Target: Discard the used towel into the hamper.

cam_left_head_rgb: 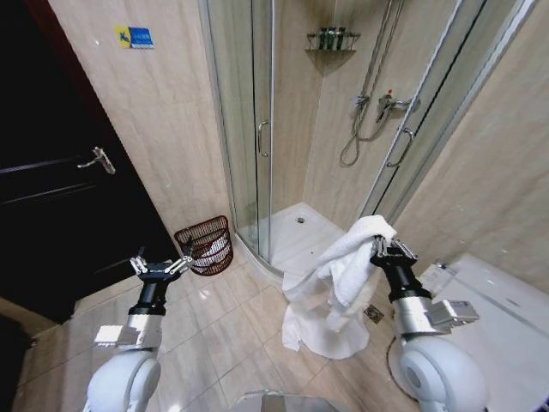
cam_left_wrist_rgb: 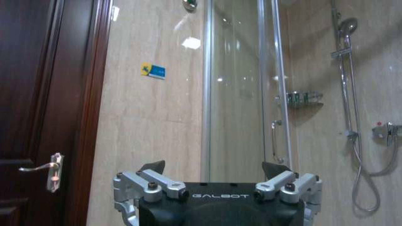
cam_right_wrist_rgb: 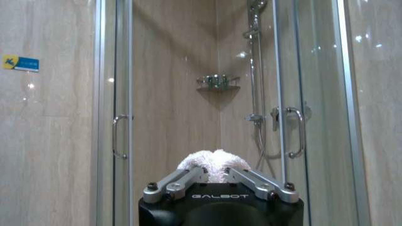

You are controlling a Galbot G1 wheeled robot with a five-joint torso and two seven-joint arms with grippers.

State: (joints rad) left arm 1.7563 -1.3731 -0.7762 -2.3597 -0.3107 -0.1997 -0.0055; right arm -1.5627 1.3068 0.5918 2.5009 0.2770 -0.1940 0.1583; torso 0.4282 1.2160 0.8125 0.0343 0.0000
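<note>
Towel [cam_left_head_rgb: 343,275] hangs clamped in my right gripper [cam_left_head_rgb: 383,249], not yet over the hamper [cam_left_head_rgb: 206,245] by the shower [cam_left_head_rgb: 292,227]; left gripper [cam_left_head_rgb: 160,266] waits open.

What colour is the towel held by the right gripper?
White. The towel hangs from the right gripper, shut on it; the head view shows it best.

Support surface: beige tiled floor [cam_left_head_rgb: 227,330] with pale grout lines. The hamper [cam_left_head_rgb: 206,245], a dark red-brown openwork basket, stands on it against the wall, between the dark door and the shower enclosure, with something white visible inside. The lower end of the white towel [cam_left_head_rgb: 330,330] reaches the tiles near a small square floor drain [cam_left_head_rgb: 373,314]; actual contact cannot be confirmed.
</note>
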